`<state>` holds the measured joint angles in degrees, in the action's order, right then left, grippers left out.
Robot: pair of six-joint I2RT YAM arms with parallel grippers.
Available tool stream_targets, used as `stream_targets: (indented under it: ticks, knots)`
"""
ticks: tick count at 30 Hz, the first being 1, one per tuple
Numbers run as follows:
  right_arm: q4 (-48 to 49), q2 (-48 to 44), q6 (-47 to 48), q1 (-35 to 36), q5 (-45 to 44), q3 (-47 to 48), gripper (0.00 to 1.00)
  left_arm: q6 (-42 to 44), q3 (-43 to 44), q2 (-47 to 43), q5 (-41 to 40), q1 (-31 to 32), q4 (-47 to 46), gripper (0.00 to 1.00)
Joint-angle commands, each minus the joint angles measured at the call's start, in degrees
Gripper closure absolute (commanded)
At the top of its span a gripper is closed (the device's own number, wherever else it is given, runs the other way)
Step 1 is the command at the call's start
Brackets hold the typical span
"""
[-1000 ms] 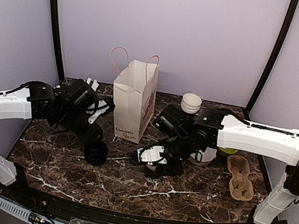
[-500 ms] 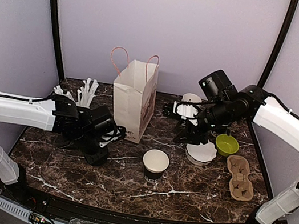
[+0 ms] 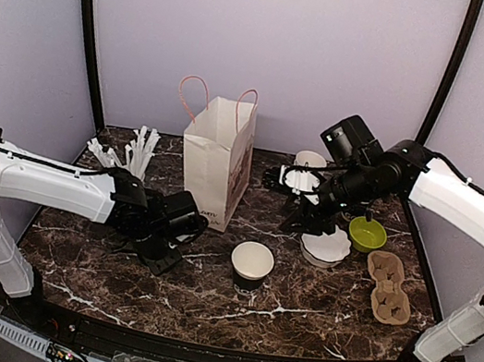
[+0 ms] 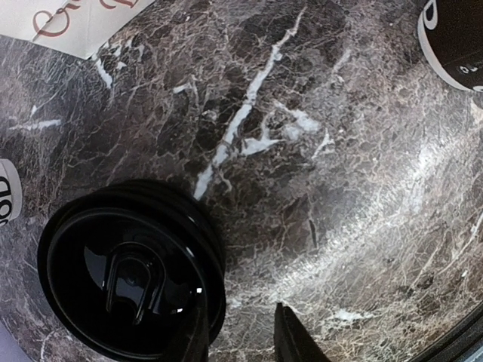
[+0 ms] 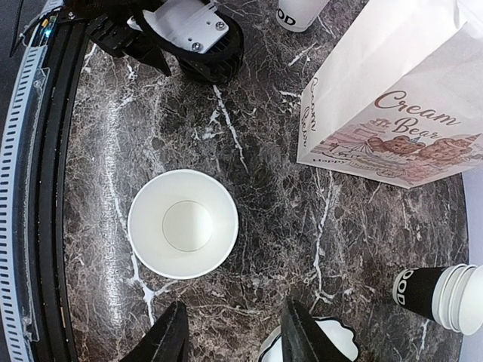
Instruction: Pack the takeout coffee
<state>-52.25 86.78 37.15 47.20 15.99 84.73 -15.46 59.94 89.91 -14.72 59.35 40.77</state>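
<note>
My left gripper [image 4: 240,320] now stands over the black lid [image 4: 128,271] on the marble table [image 3: 291,326]. Its jaws are part-open astride the lid's rim and not visibly clamped. A second ago it hung behind the lid, further left. My right gripper [image 5: 234,309], low at the takeout coffee cup [image 3: 252,263] a second ago, has lifted away to the back by the cup stack [image 5: 453,298], jaws apart and empty. The cup stands lidless at the table's centre, where it was, to the right of the lid and in front of the paper bag [image 3: 217,163].
</note>
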Motion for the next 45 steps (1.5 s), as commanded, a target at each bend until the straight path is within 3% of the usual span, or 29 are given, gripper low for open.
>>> stream_targets:
  ticks: [1, 15, 31, 39, 43, 45]
  knots:
    - [1.97, -0.93, -0.58, -0.35, -0.60, -0.55, 0.58, -2.07, 0.00, 0.48, -3.89, 0.41, 0.09, 0.69]
    - [1.80, -0.30, -0.32, -0.35, -1.10, -0.59, 0.58, -0.53, 1.51, 3.45, -5.75, 0.85, -0.15, 0.82]
    - [1.42, -0.05, -0.41, -0.35, -1.19, -0.13, 0.58, 0.60, 5.47, -0.21, -8.48, 1.29, 2.70, 0.95]
    - [2.74, -0.67, -3.61, -3.16, 2.00, 2.97, 0.59, 1.96, 13.23, -7.38, -1.93, 1.29, 3.64, 0.95]
    - [8.14, -1.66, -9.40, -8.69, 4.13, 5.69, 0.42, 5.04, 16.02, -12.60, 7.54, 1.29, -3.07, 0.95]
    - [11.20, -1.58, -14.82, -12.62, 8.20, 7.27, 0.25, 6.41, 16.94, -14.45, 10.80, 1.25, -8.77, 0.95]
